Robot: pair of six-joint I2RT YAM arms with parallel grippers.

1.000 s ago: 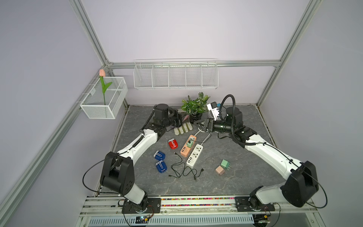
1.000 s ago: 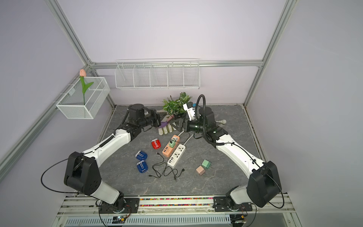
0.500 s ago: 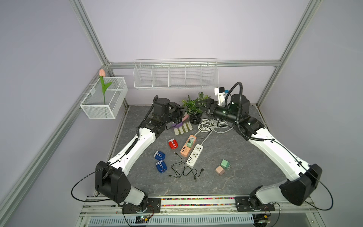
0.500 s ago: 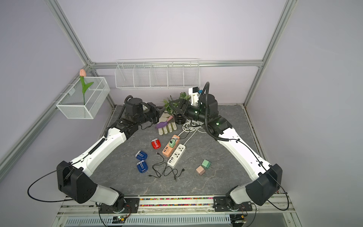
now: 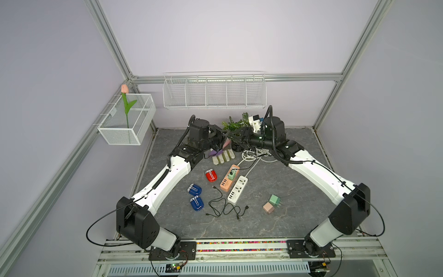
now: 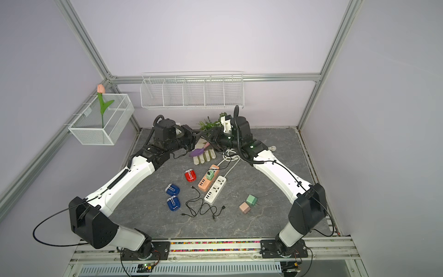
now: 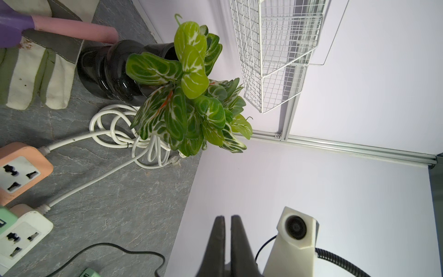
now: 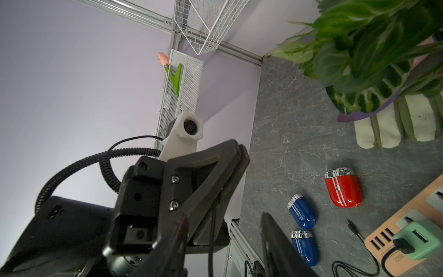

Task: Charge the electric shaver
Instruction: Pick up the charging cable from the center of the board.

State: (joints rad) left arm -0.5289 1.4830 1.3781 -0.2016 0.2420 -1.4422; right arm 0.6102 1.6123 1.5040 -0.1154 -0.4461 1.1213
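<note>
First, black cable (image 5: 223, 208): coiled loose on the table (image 5: 287, 223) near the front, just beside the white power strip (image 5: 237, 189).
Blue shavers (image 5: 197, 203): two laid side by side, left of the cable.
Red shaver (image 5: 211, 175): laid farther back, beside the orange power strip (image 5: 229, 178); apart from both grippers.
Left gripper (image 7: 227, 219): jaws pressed together, another black cable gripped, raised near the glove (image 5: 223, 158).
Right gripper (image 8: 224, 214): jaws parted, nothing gripped, faced toward the left gripper.
Plant (image 5: 236, 124): placed at the back wall.

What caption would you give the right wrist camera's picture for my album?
A red shaver and two blue shavers lie on the table near an orange power strip holding a green adapter.
</note>
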